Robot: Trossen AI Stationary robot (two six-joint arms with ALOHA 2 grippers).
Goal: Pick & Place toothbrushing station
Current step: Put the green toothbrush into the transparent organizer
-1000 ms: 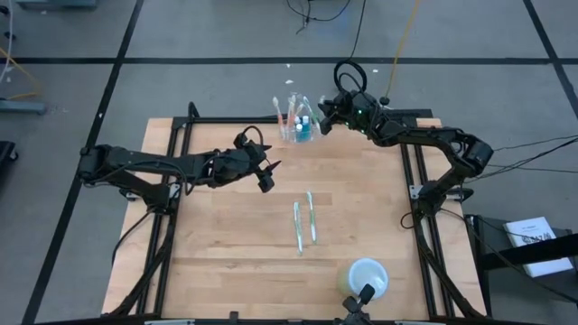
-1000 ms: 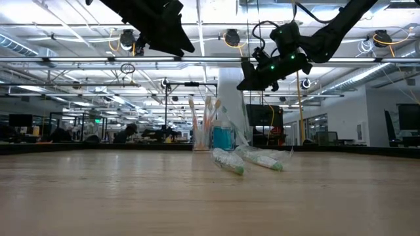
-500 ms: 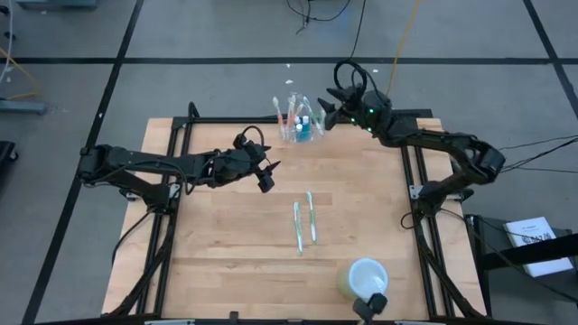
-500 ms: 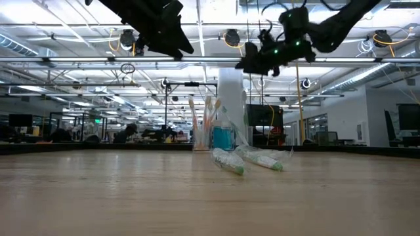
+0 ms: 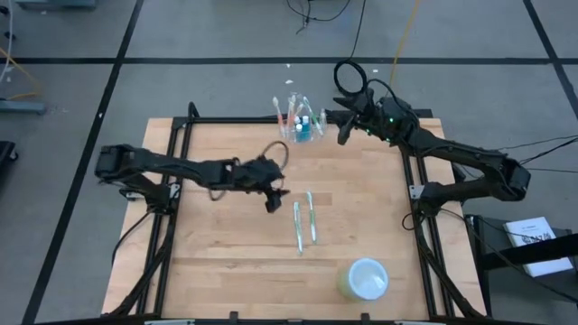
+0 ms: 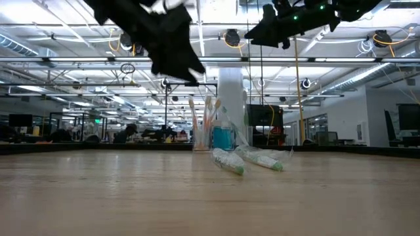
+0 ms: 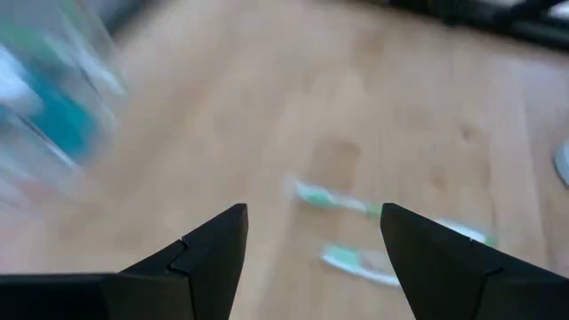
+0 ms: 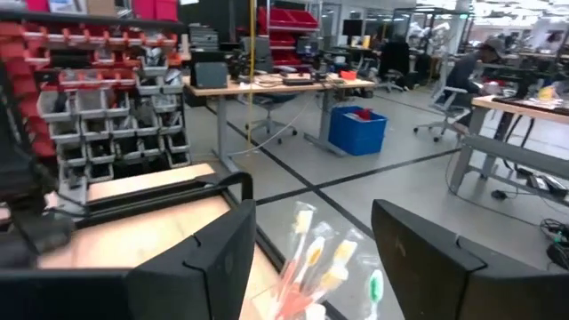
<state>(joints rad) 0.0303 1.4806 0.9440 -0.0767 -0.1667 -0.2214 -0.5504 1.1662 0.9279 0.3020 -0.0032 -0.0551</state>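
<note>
a: where is the small see-through clear plastic holder cup (image 5: 300, 127) sitting right now?

b: it is standing upright at about twelve o'clock on the pale wooden table (image 5: 235, 253), close to the far edge, with bristle-up toothbrushes and something blue showing inside. in the low view the cup (image 6: 213, 134) is resting on the table with nothing gripping it.

a: and the right claw (image 5: 344, 129)?

b: it is hanging just to the three o'clock side of the cup, raised above the table. in its own wrist view the two dark fingers (image 8: 204, 267) are standing wide apart with nothing between them, and the brush heads are showing in the gap, so i judge it is backing away from the cup, not holding it.

a: the left claw (image 5: 274, 199)?

b: it is hovering near the table's middle, at about seven o'clock from the cup and just to the nine o'clock side of the two slim wrapped white-and-green toothbrushes (image 5: 304, 222) lying side by side. its fingers (image 7: 213, 258) are spread open and empty too, pointing toward those brushes.

a: anything else?

b: a pale round white-lidded tub (image 5: 366, 279) is sitting near five o'clock, well apart from both claws. the cup is probably staying at the far edge because neither claw is closing on it yet.
</note>
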